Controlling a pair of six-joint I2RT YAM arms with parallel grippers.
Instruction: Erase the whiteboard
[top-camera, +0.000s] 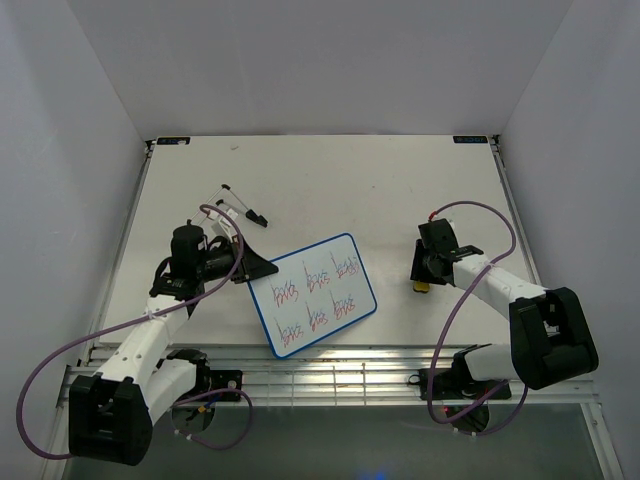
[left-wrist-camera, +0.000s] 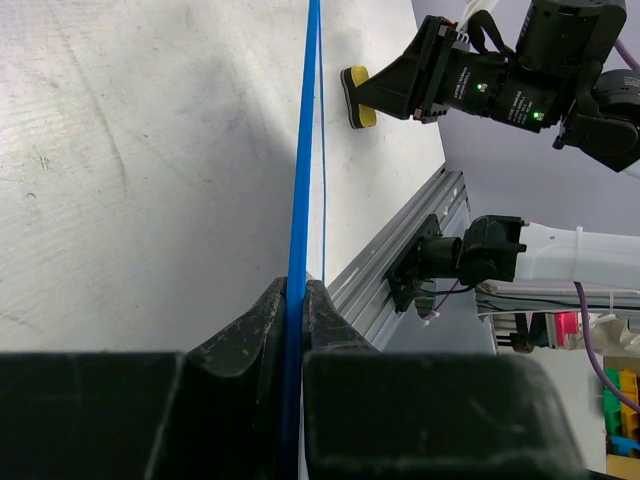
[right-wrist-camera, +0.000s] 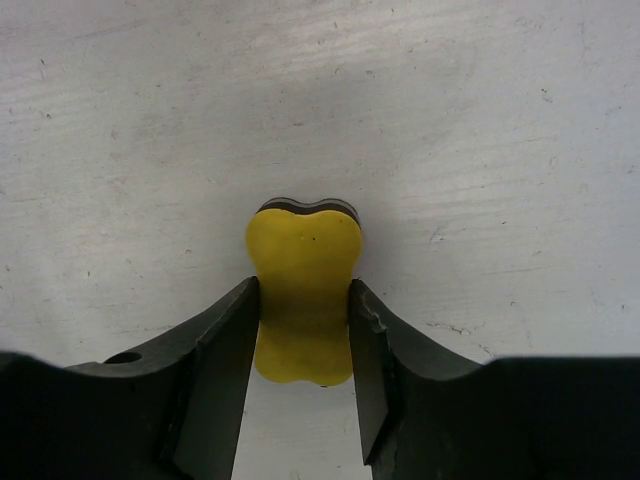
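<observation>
Top view: the whiteboard (top-camera: 313, 294), with two rows of red-blue scribbles, extends right from the left gripper (top-camera: 252, 270). Only the left wrist view shows those jaws pinched tight on the blue frame, seen edge-on. The right gripper (right-wrist-camera: 303, 300) is well right of the board, and its wrist view alone confirms the fingers closing on the yellow eraser (right-wrist-camera: 303, 245), which pokes out past the fingertips.
</observation>
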